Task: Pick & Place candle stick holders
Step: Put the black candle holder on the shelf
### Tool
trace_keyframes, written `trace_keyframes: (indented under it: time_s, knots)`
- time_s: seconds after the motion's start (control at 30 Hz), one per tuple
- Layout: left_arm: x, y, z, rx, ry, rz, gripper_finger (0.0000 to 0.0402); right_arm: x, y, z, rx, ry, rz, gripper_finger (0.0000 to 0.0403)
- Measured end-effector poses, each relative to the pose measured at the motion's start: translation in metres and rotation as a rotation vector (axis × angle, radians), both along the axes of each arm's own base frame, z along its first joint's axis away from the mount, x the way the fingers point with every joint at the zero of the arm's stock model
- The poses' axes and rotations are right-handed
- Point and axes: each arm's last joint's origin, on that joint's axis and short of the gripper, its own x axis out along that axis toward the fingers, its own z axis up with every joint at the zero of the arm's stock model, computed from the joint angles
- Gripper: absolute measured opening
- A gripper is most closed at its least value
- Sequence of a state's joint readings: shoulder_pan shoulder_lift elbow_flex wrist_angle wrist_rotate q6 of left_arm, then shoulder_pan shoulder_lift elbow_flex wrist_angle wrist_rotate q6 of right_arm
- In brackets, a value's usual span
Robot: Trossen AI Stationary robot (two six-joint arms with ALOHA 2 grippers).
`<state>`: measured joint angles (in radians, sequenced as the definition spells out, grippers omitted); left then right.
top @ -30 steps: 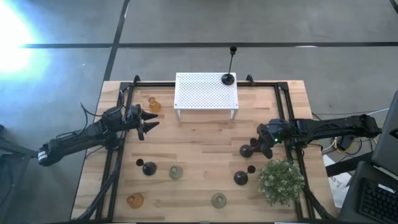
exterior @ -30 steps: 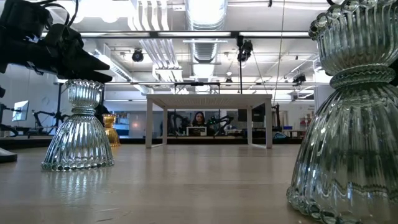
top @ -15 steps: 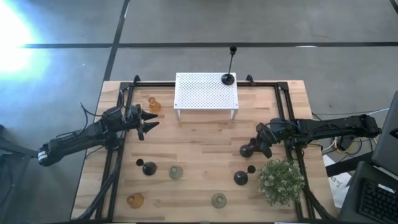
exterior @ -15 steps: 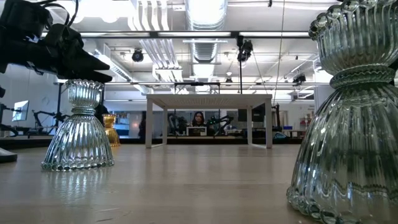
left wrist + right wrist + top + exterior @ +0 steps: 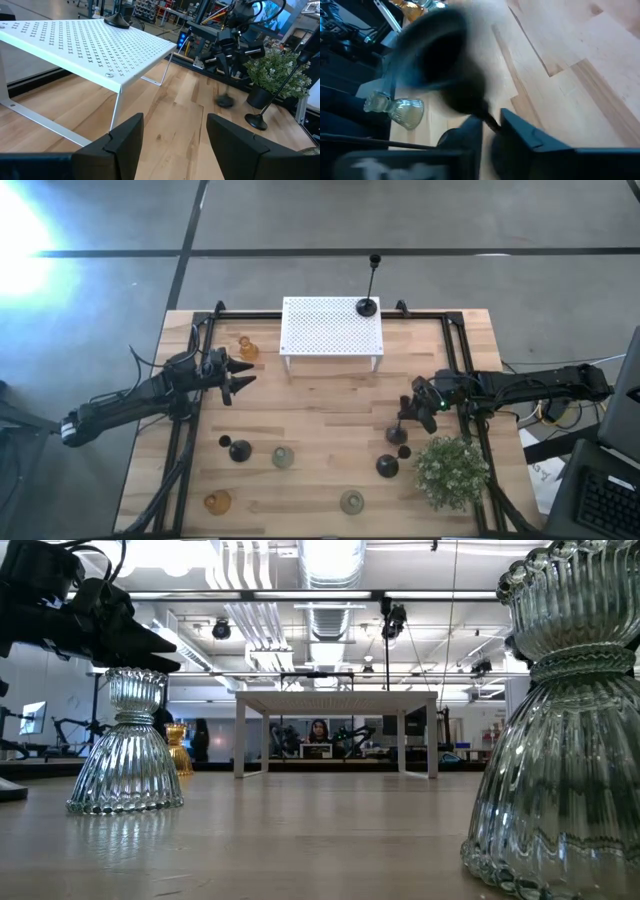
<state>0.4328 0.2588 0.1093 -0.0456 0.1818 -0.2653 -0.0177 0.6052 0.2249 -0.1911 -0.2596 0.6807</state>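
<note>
My right gripper (image 5: 414, 411) is shut on a black candle stick holder (image 5: 440, 55) at the table's right, beside the plant. Its round base shows blurred in the right wrist view. My left gripper (image 5: 243, 376) hangs open with nothing between its fingers at the table's left, near an amber glass holder (image 5: 247, 348). Another black holder (image 5: 367, 307) stands by its base on the white rack (image 5: 330, 328). Black (image 5: 239, 449), pale green (image 5: 284, 457), amber (image 5: 217, 502), pale green (image 5: 351, 502) and black (image 5: 387, 466) holders stand along the near side. My right gripper pinches the black holder's thin stem (image 5: 487, 120) between its two fingers. The fingers come from the table's right, slanting down, and lie across the stem. The holder is tilted, its round base (image 5: 398, 434) pointing away from the gripper toward the table's left and near side. Whether the base is clear of the table, I cannot tell.
A bushy green plant (image 5: 452, 470) stands at the near right, close to my right gripper. The rack stands at the far middle. A black holder stands near the held holder. Bare wood lies in the table's middle.
My right gripper has risen a little and has shut on the black holder's stem. The holder has tilted and its base has shifted toward the near edge.
</note>
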Motion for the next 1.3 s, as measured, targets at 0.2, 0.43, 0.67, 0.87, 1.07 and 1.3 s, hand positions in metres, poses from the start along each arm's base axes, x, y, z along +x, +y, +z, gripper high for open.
trace_keyframes:
  time_s: [0.2,0.43,0.67,0.87,1.07,1.3]
  knots:
    - [0.0,0.0,0.0,0.0,0.0,0.0,0.0223,0.0,0.0,0.001,0.0,-0.008,0.0,0.0015]
    - [0.0,0.0,0.0,0.0,0.0,0.0,0.0222,0.003,-0.002,0.006,-0.04,-0.044,-0.033,0.0013]
    - [0.0,0.0,0.0,0.0,0.0,0.0,0.0222,0.007,-0.005,0.036,-0.189,-0.102,-0.059,0.0013]
    - [0.0,0.0,0.0,0.0,0.0,0.0,0.0223,0.009,-0.009,0.068,-0.356,-0.091,-0.149,0.0013]
    - [0.0,0.0,0.0,0.0,0.0,0.0,0.0222,0.026,-0.013,0.106,-0.544,-0.122,-0.173,0.0013]
    - [0.0,0.0,0.0,0.0,0.001,0.0,0.0222,0.06,-0.022,0.155,-0.627,-0.13,-0.188,0.0013]
